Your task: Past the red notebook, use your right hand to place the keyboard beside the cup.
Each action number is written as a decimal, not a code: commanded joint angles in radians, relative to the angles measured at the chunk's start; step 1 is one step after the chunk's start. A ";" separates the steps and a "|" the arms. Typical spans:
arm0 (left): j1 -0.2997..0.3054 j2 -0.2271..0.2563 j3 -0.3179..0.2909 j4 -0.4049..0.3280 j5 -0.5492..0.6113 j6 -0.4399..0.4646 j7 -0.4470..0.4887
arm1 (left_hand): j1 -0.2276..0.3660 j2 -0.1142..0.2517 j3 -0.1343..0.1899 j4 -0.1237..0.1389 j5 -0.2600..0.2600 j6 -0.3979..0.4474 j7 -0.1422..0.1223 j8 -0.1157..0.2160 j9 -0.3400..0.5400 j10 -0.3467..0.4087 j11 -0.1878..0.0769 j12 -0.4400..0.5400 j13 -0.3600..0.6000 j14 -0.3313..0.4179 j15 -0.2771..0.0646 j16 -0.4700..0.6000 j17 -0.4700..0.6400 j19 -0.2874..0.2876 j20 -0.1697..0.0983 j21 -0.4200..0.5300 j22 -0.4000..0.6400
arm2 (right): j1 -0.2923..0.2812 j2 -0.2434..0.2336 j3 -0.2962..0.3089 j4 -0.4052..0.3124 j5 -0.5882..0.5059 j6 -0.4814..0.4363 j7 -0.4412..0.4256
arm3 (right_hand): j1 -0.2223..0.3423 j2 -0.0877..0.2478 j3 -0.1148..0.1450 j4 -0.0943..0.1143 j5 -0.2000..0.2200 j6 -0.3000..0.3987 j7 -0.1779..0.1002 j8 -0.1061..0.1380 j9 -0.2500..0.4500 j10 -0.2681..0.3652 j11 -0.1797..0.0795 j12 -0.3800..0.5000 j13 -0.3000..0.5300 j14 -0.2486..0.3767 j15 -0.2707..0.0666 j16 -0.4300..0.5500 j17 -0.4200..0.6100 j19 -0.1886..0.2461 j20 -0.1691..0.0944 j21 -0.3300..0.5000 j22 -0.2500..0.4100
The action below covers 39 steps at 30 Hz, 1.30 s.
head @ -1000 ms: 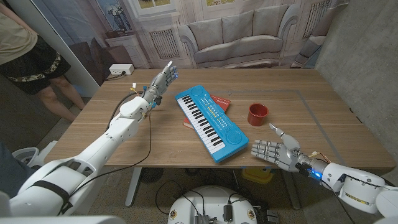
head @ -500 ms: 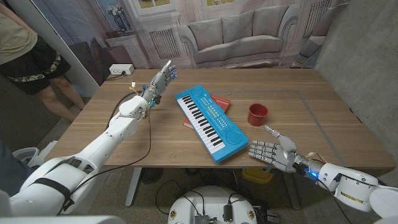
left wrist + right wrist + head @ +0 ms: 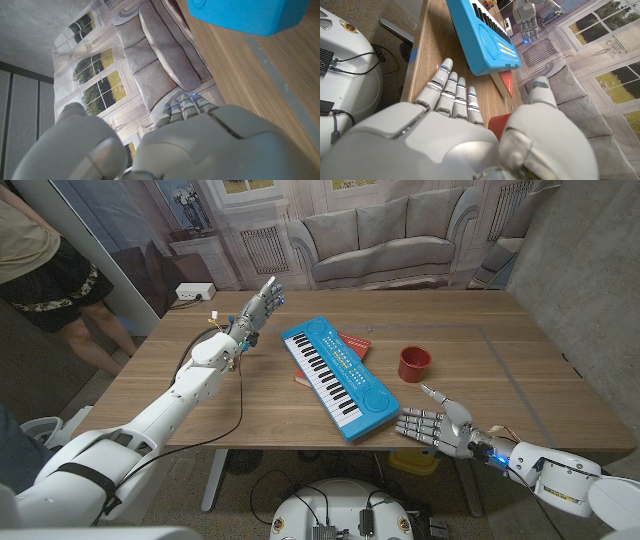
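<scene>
A blue toy keyboard (image 3: 337,377) lies diagonally across the middle of the table, its far half resting on a red notebook (image 3: 352,346). A red cup (image 3: 414,363) stands to its right. My right hand (image 3: 430,425) is open at the front edge, fingers apart, just right of the keyboard's near end and short of touching it. The right wrist view shows my right hand (image 3: 455,130) reaching toward the keyboard (image 3: 482,35), with the notebook (image 3: 506,83) and cup (image 3: 499,126) beyond it. My left hand (image 3: 257,311) is held open above the table's far left, left of the keyboard (image 3: 245,15).
A person (image 3: 50,280) stands off the far left corner of the table (image 3: 234,415). A white power strip (image 3: 194,292) sits at the far left corner of the table. A printed backdrop of a sofa (image 3: 375,240) hangs behind.
My right hand has crept left along the front edge toward the keyboard's near end. The left arm and the objects have not moved.
</scene>
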 commanded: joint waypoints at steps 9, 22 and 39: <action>0.006 0.004 -0.005 0.002 -0.004 -0.003 0.006 | 0.009 0.003 -0.007 0.001 0.002 0.003 0.000 -0.004 0.003 -0.003 0.003 -0.001 0.004 -0.001 -0.001 -0.002 0.003 0.000 0.006 -0.003 0.002 | 0.078 -0.034 -0.070 0.059 0.039 0.008 0.020 | 0.016 -0.012 -0.002 0.006 0.005 0.006 0.036 0.000 0.004 0.000 -0.001 0.003 0.003 0.008 0.005 -0.004 0.003 0.012 0.005 -0.006 0.002; 0.000 0.006 -0.004 0.004 -0.001 -0.002 0.002 | 0.013 0.003 -0.009 0.000 0.002 0.002 -0.001 -0.004 0.003 -0.004 0.003 -0.002 0.004 -0.001 -0.001 -0.002 0.003 0.000 0.009 -0.003 0.002 | 0.128 -0.040 -0.125 0.106 0.059 0.021 0.052 | 0.032 -0.024 -0.007 0.014 0.007 0.025 0.027 0.008 0.008 -0.002 0.001 0.003 0.004 0.010 0.002 -0.004 0.003 0.013 0.007 -0.010 0.003; 0.004 0.004 -0.006 0.017 -0.005 -0.008 -0.001 | 0.017 0.004 -0.011 -0.001 0.002 0.001 0.000 -0.004 0.003 -0.005 0.003 -0.002 0.004 -0.001 -0.001 -0.002 0.003 0.000 0.011 -0.003 0.002 | 0.184 -0.071 -0.182 0.133 0.074 0.021 0.071 | 0.075 -0.018 0.001 0.013 0.013 0.023 0.026 0.008 0.012 -0.006 -0.009 0.003 0.005 0.001 -0.003 -0.006 0.004 0.009 0.005 -0.016 0.004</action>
